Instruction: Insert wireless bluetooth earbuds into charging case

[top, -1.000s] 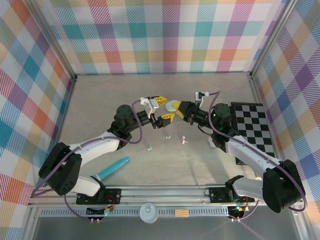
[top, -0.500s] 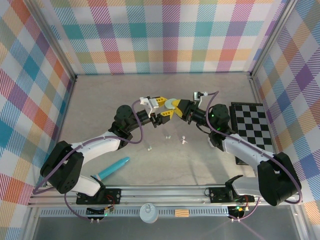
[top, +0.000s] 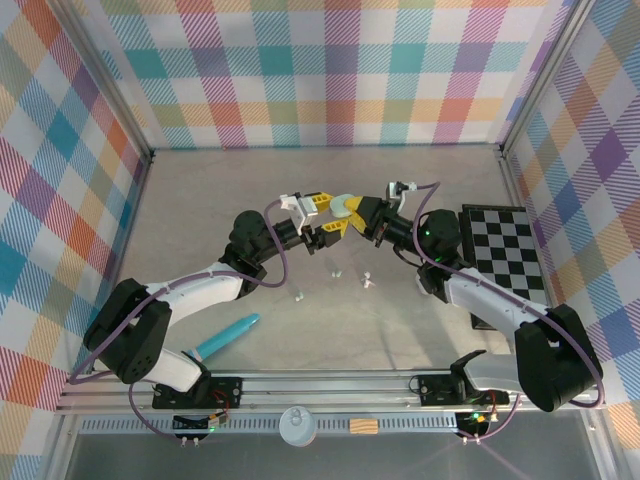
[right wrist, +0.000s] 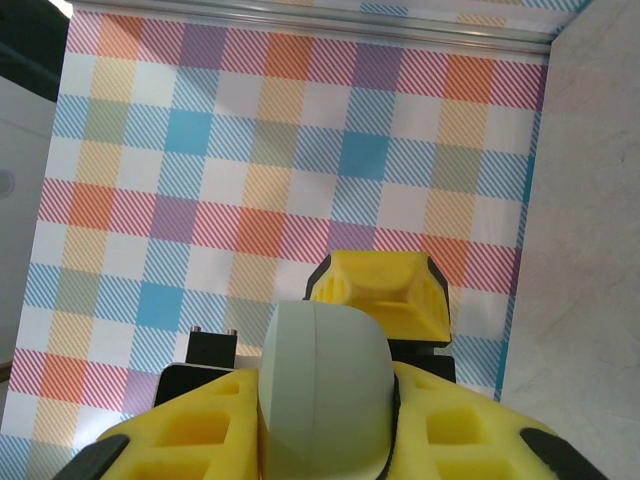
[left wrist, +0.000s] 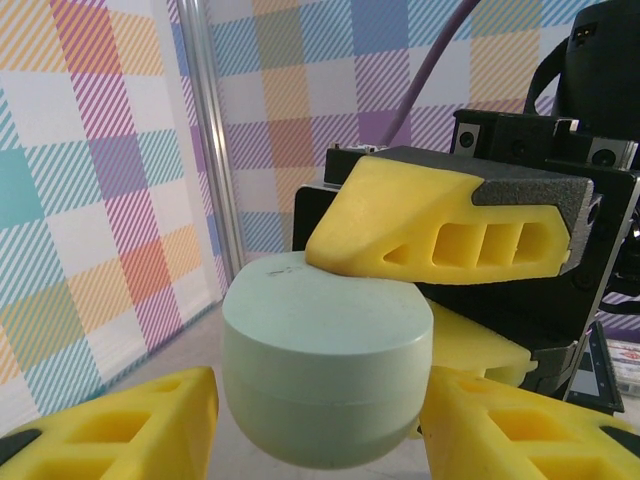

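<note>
Top external view gives me the tabletop (top: 200, 220); above it the right gripper (top: 353, 211) has its fingers clamped on the mint charging case (top: 343, 205), while the left gripper (top: 328, 216) has its fingers spread either side of that case. The earbuds (top: 368, 281) lie loose below. I judge them light, slick and easily flicked, best pinched across the stem.

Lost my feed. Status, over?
Right pincer shut on case. Left pincer flanking it, grip unclear. Earbuds loose on table. Stick well aside.
</note>
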`<move>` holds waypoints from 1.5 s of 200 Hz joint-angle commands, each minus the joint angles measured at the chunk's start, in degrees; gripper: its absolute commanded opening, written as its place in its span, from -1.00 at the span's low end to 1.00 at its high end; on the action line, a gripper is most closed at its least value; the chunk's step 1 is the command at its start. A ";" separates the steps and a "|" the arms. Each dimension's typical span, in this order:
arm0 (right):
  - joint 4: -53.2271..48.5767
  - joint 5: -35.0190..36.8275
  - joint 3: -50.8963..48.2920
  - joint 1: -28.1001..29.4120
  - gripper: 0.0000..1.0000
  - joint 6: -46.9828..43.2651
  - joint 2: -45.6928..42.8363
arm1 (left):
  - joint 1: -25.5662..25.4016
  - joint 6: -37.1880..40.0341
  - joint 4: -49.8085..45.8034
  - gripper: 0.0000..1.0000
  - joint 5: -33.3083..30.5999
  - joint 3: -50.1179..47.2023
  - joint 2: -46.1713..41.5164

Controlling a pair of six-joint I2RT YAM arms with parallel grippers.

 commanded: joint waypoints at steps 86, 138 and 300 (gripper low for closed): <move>2.31 -0.10 -0.42 0.66 -0.65 0.58 -0.08 | -0.33 -0.89 4.51 0.12 0.87 1.61 1.01; 2.44 -0.40 -0.27 0.74 -0.65 0.69 0.22 | -0.33 -1.23 4.76 0.04 1.30 1.56 1.10; 0.53 -0.12 -0.50 1.23 -0.65 -0.04 -0.09 | -0.33 -3.17 5.51 0.08 1.73 2.64 1.33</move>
